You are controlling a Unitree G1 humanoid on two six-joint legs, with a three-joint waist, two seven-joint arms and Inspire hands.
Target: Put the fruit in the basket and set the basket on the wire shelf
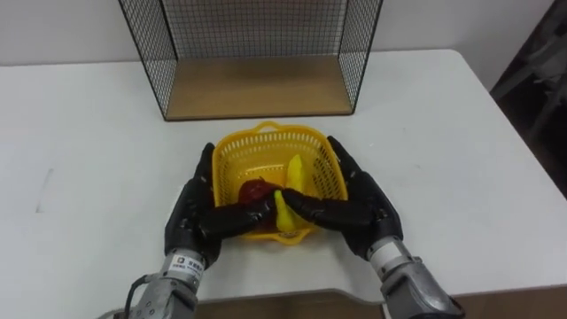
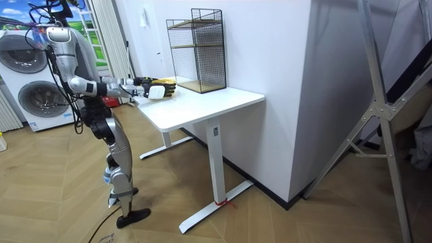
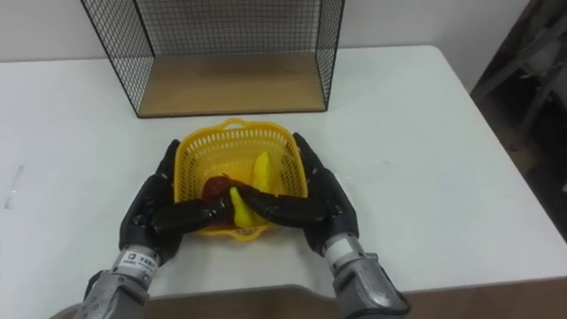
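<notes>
My left robot hand [image 1: 190,217] and my right robot hand [image 1: 363,208] are grasping the basket [image 1: 266,133] from its two sides. The fingers lie along the outer walls and the thumbs are curled over the near rim. The basket is just above the desk [image 1: 461,133], near the open front of the wire shelf [image 1: 257,89] but not touching it. Inside it I see a red fruit [image 1: 254,189] and a yellow fruit [image 1: 295,173]. A second yellow piece [image 1: 282,213] leans at the near rim, between my thumbs.

I judge that the fruit is collected and that the lift to the shelf has begun. Several things could go wrong. If one hand rises faster than the other, the basket will tilt and the piece at the rim may slide out. If I press too strongly, the thin mesh walls may bend and slip from my hold. The shelf opening looks only a little wider than the basket with my hands beside it, so my fingers could strike the wire sides and push the shelf back.
</notes>
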